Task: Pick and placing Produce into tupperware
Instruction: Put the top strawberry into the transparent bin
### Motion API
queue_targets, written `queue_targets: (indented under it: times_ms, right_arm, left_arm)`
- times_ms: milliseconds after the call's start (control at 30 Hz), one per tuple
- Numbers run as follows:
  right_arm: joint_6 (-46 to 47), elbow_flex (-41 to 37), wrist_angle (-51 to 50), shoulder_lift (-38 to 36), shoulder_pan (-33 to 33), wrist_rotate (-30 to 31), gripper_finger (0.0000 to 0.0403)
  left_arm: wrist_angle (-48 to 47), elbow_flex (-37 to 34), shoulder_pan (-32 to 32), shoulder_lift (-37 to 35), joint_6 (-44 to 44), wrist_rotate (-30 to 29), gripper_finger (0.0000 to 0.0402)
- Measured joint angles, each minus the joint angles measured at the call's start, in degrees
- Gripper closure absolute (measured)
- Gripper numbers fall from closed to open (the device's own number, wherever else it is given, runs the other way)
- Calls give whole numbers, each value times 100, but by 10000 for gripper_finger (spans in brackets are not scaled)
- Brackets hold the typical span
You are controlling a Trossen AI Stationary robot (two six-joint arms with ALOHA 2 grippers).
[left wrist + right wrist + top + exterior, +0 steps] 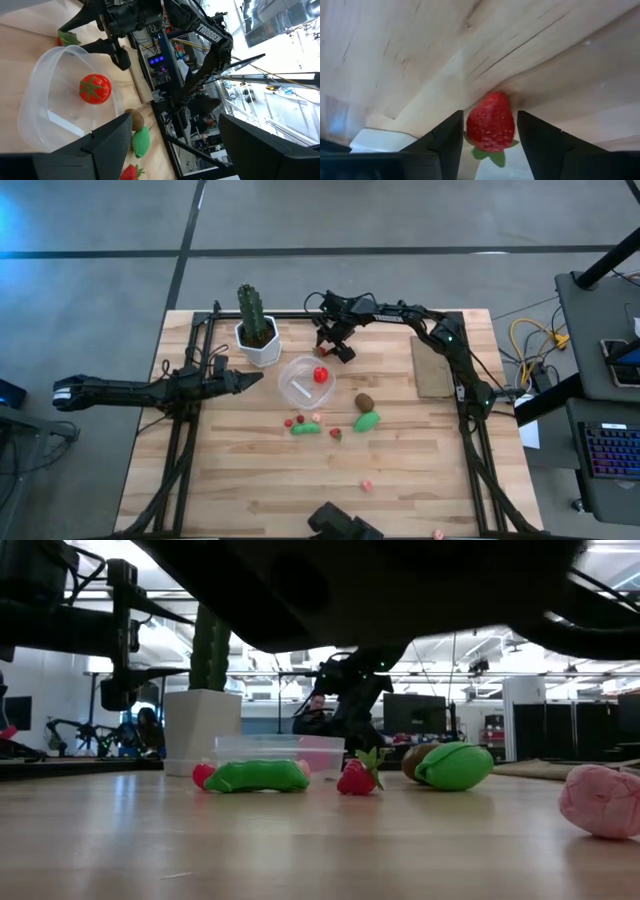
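The clear tupperware [300, 383] sits mid-table with a red tomato [320, 374] inside it. My right gripper [330, 348] hovers just beyond the tupperware's far side, shut on a red strawberry [490, 122]. My left gripper [250, 378] is open at the tupperware's left side, pointing at it and touching nothing. Near the tupperware, toward the near edge, lie a brown kiwi [364, 401], a green oval piece [366, 421], a green pod [305, 427], another strawberry [336, 433] and tiny red bits [292, 420]. A pink piece [367, 485] lies nearer the front edge. My right gripper has the strawberry's sides [507, 125] between its two fingers, coming from above and pointing down. The leafy end [490, 156] faces up toward the wrist and the tip points at the wood. Whether the tip rests on the table, I cannot tell.
A green cactus in a white pot [256, 330] stands at the tupperware's far left. A tan mat [432, 367] lies on the right side. A black object [340, 523] sits at the near edge, with another pink piece [437, 533] to its right. A person [315, 710] is in the room behind.
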Motion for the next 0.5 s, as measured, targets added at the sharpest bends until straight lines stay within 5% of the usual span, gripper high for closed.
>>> queue_targets:
  times_ms: [500]
  right_arm:
    - [46,0,-55,-4,0,120,235]
  left_arm:
    - [-9,0,17,17,7,4,118]
